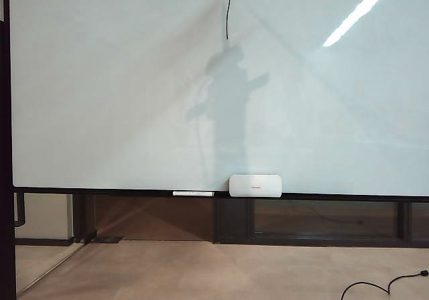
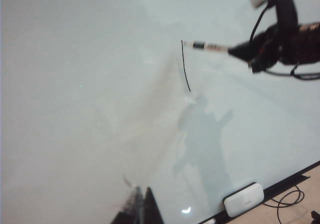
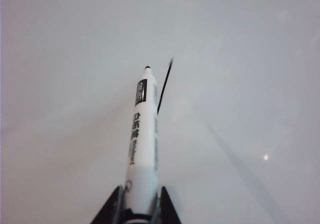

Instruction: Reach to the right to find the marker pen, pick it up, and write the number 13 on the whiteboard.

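The whiteboard (image 1: 100,79) fills the exterior view and carries one thin black stroke (image 1: 228,15), a straight 1 of the number 13. My right gripper (image 3: 140,209) is shut on the marker pen (image 3: 142,134), a white barrel with black print and a black tip. Seen from the left wrist, the right gripper (image 2: 250,51) holds the marker pen (image 2: 210,46) level, its tip at the upper end of the stroke (image 2: 185,66). In the exterior view only a dark sliver of that arm shows at the top edge. My left gripper (image 2: 142,196) is shut on nothing, well back from the whiteboard (image 2: 75,84).
A white rounded box (image 1: 255,185) sits on the board's dark lower ledge, with a long thin white stick (image 1: 193,193) just left of it. A black cable (image 1: 382,286) lies on the floor at the lower right. The arm's shadow falls on the board below the stroke.
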